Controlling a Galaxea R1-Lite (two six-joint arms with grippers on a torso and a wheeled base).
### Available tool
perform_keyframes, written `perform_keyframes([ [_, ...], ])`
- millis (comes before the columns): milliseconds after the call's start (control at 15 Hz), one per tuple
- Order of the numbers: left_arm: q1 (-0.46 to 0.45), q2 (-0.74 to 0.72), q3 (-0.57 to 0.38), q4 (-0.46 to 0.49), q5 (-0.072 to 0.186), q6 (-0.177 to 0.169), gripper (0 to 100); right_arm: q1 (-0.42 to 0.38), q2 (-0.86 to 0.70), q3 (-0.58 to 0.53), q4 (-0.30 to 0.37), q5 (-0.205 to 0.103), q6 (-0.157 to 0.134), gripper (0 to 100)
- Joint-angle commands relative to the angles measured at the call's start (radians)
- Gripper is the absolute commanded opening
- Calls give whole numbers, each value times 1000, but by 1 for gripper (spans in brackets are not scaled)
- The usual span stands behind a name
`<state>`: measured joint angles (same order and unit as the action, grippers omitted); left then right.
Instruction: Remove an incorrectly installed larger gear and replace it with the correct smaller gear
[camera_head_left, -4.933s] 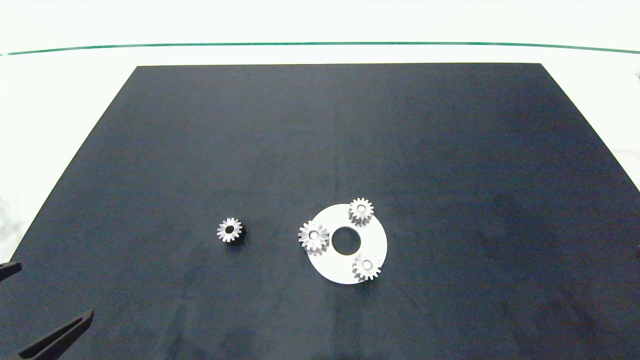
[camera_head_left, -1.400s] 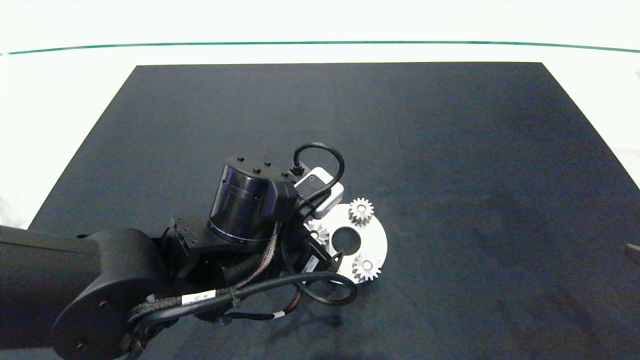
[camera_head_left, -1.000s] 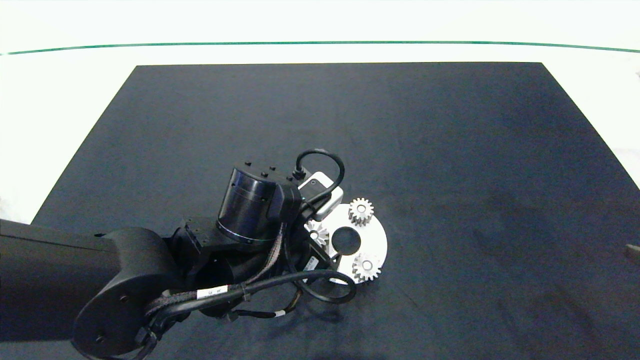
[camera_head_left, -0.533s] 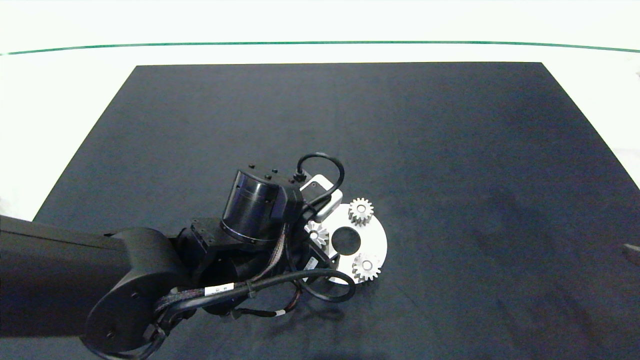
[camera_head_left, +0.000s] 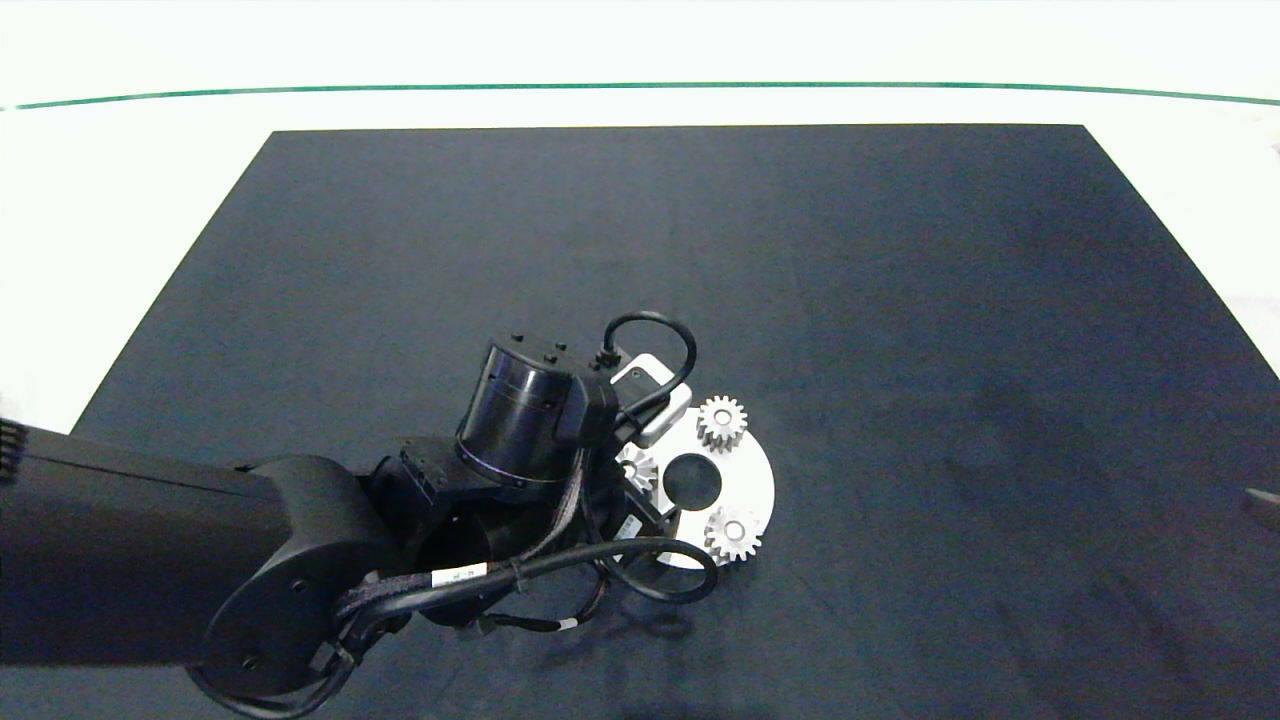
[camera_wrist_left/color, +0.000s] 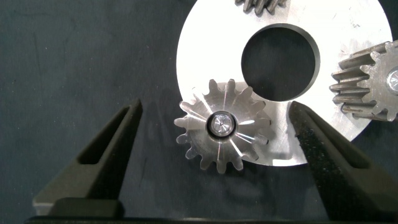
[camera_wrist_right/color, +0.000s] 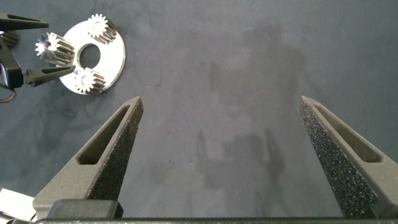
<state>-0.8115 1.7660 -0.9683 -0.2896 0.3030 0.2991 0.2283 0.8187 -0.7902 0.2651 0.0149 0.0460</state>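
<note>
The larger gear (camera_wrist_left/color: 222, 134) sits on a pin at the edge of the white disc plate (camera_wrist_left/color: 211, 43). My left gripper (camera_wrist_left/color: 216, 107) hangs right over it, open, with one finger (camera_wrist_left/color: 99, 162) on each side and neither touching the teeth. From above, only part of the larger gear (camera_head_left: 637, 468) shows under the left wrist (camera_head_left: 525, 420). The left arm hides the loose smaller gear. My right gripper (camera_wrist_right/color: 221, 99) is open over bare mat, far to the right of the plate (camera_wrist_right/color: 102, 59).
Two smaller gears (camera_head_left: 722, 421) (camera_head_left: 733, 533) stand on the white plate (camera_head_left: 760, 480) around its centre hole. Plate and arm rest over a black mat (camera_head_left: 900, 300) on a white table. A tip of the right arm (camera_head_left: 1262, 500) shows at the mat's right edge.
The left arm came in from the left, covering the loose smaller gear, and crept slightly right over the larger gear. The gears and plate have not moved.
</note>
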Motion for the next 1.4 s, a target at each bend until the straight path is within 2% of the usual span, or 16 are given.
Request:
perform_keyframes([
  [67, 0, 4, -1, -2, 2, 2, 87, 2, 2, 0, 2, 2, 0, 100],
  [1400, 0, 27, 2, 0, 2, 6, 48, 0, -1, -1, 0, 2, 0, 100],
])
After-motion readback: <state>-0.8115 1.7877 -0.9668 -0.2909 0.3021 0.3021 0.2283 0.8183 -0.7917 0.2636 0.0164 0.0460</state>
